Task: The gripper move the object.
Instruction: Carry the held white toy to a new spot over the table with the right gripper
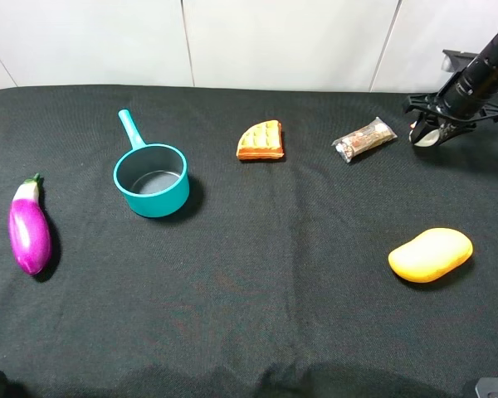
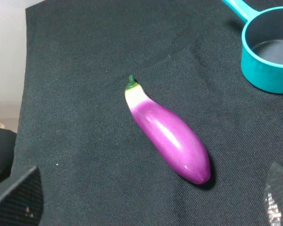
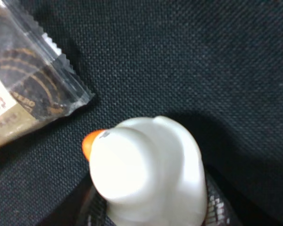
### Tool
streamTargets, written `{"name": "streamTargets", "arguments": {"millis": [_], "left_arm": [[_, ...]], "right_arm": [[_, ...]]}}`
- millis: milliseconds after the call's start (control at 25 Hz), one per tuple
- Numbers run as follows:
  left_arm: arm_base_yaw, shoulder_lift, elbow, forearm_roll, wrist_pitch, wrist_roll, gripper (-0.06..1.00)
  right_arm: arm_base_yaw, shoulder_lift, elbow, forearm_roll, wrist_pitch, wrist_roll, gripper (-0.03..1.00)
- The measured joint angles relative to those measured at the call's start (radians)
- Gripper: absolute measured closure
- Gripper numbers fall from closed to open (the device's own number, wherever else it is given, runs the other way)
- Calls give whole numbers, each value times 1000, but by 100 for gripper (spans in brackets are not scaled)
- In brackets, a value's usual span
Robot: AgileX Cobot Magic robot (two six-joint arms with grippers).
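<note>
A: Duck (image 3: pixel 146 174) is seen closest of all, filling the right wrist view, white with an orange beak. Dark fingers (image 3: pixel 219 207) are pressed to its lower sides. Is it taken as held?

B: It is judged so. From above, the right gripper (image 1: pixel 427 131) is closed to the duck's width at the far right of the black cloth (image 1: pixel 257 315). The duck is caught between its fingers, just beside the snack packet (image 1: pixel 364 139). Whether it is lifted clear of the cloth cannot be told.

A: And the left gripper (image 2: pixel 148 207)?

B: It is spread wide with nothing in it, hanging above the eggplant (image 2: pixel 167 136).

A: How should the move be done well?

B: The grip is set low on a smooth, rounded body, so an even squeeze is called for. The duck should be raised straight up before it is carried sideways. The packet's crimped edge lies close to the beak and should be cleared, so that it is not dragged along. The mango (image 1: pixel 430 254) should be given room, and release made only once the duck is set down upright.
</note>
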Motion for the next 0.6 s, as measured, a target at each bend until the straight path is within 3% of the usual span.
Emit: {"name": "streamTargets", "arguments": {"millis": [600], "left_arm": [[0,0,0,0,0,0,-5]], "right_arm": [[0,28,0,27,-21,0,65]]}}
